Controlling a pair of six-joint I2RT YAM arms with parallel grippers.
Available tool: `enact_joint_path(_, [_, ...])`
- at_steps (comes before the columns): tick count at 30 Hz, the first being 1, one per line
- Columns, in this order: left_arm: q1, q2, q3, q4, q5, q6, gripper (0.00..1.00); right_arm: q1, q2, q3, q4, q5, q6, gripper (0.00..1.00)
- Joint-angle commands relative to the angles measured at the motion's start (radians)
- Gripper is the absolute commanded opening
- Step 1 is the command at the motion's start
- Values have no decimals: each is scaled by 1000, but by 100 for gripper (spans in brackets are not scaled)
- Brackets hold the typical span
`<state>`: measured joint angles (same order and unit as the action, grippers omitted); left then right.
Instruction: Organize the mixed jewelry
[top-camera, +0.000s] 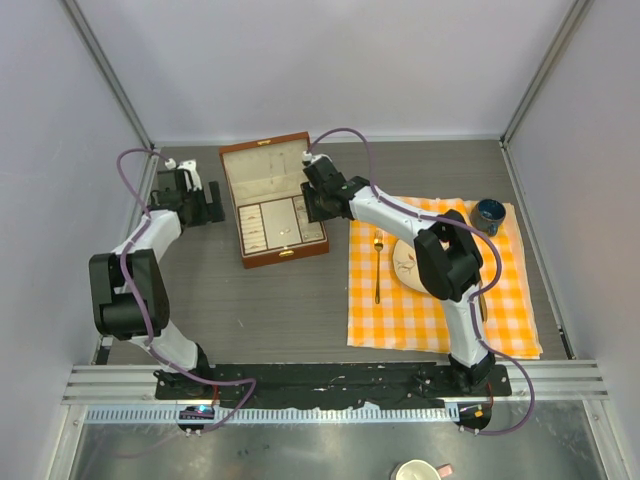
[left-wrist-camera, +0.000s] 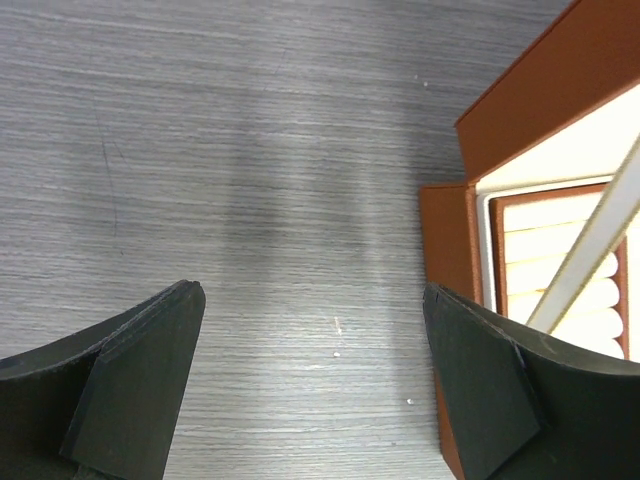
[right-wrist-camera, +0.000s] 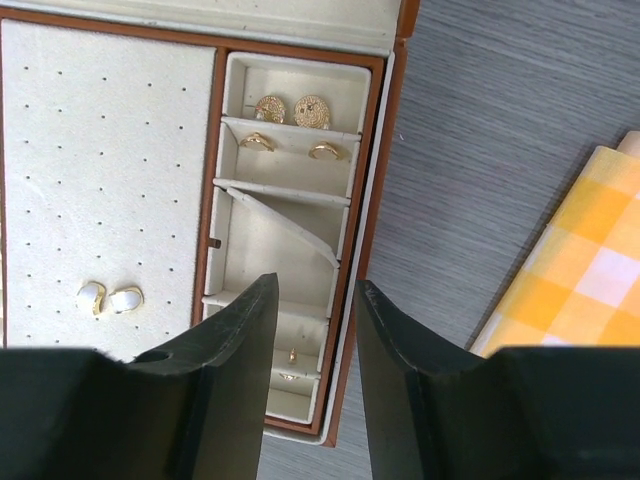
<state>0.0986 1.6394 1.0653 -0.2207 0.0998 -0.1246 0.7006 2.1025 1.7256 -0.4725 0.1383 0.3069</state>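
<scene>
The brown wooden box (top-camera: 275, 200) stands open at the table's middle back. In the right wrist view its cream compartments (right-wrist-camera: 290, 180) hold two round gold studs (right-wrist-camera: 291, 110), two gold rings (right-wrist-camera: 290, 147) and tiny gold pieces (right-wrist-camera: 291, 362). Two pearl-like studs (right-wrist-camera: 110, 298) sit on the dotted pad. No silver hoop bracelet shows. My right gripper (right-wrist-camera: 316, 290) is open and empty, its fingers straddling the box's right wall; it also shows in the top view (top-camera: 312, 205). My left gripper (left-wrist-camera: 311, 295) is open and empty over bare table beside the box's left wall (left-wrist-camera: 450, 240).
An orange checked cloth (top-camera: 440, 290) lies right of the box with a gold fork (top-camera: 377, 265), a cream plate (top-camera: 408, 262) and a dark blue cup (top-camera: 490, 215). A loose divider (right-wrist-camera: 285, 225) lies slanted in the middle compartment.
</scene>
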Motion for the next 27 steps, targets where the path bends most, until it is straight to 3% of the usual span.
enact_joint_path(1, [1, -58, 5, 55, 40, 3, 96, 7, -82, 60, -28, 30, -43, 43])
enact_joint_path(14, [-10, -141, 62, 34, 190, 85, 97, -27, -197, 46, -26, 80, -129, 54])
enact_joint_path(27, [-62, -105, 297, -75, 241, 229, 100, -144, -311, -83, -3, 14, -167, 71])
